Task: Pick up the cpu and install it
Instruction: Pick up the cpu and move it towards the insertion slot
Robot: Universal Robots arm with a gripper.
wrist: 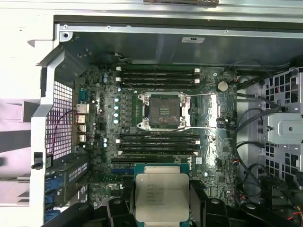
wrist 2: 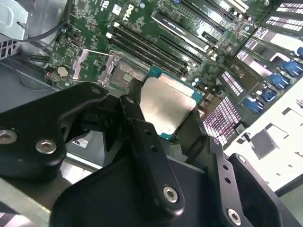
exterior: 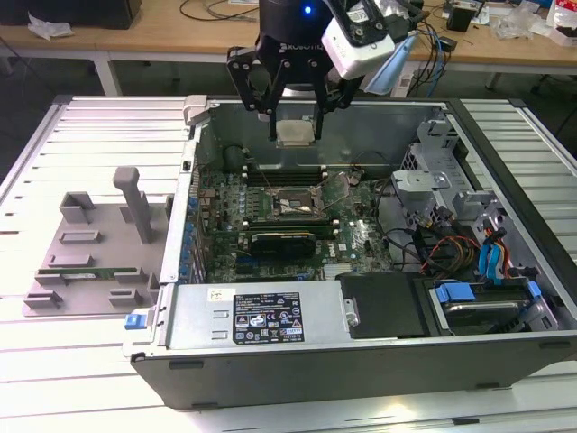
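My pincer (exterior: 297,130) is clenched on the chip (exterior: 296,135), gripping it by two opposite edges with its silver top facing up. In the second wrist view my black fingers (wrist 2: 142,137) press against the sides of the chip (wrist 2: 168,106), and its thin green rim shows just past them. In the first wrist view the chip (wrist: 162,194) sits level between the fingers (wrist: 124,208), touching nothing else.

I hold it in the air over the open computer case (exterior: 270,361), well above the green board (exterior: 356,239) on the case floor. The socket (wrist: 163,111) lies below my pincer and a little off to one side — not straight under the chip. It is a square metal frame, its middle bare, and it is well apart from the chip. In the second wrist view the socket (wrist 2: 124,72) lies just beyond the chip's far edge, lower down on the board.

Rows of long black memory slots (wrist: 158,144) run across the board between the socket and the spot beneath my pincer; another set lies on the socket's far side.

Outside the case, off to the exterior view's left of my pincer, a grey tray (exterior: 90,253) with upright posts rests on the slatted table (exterior: 54,144).
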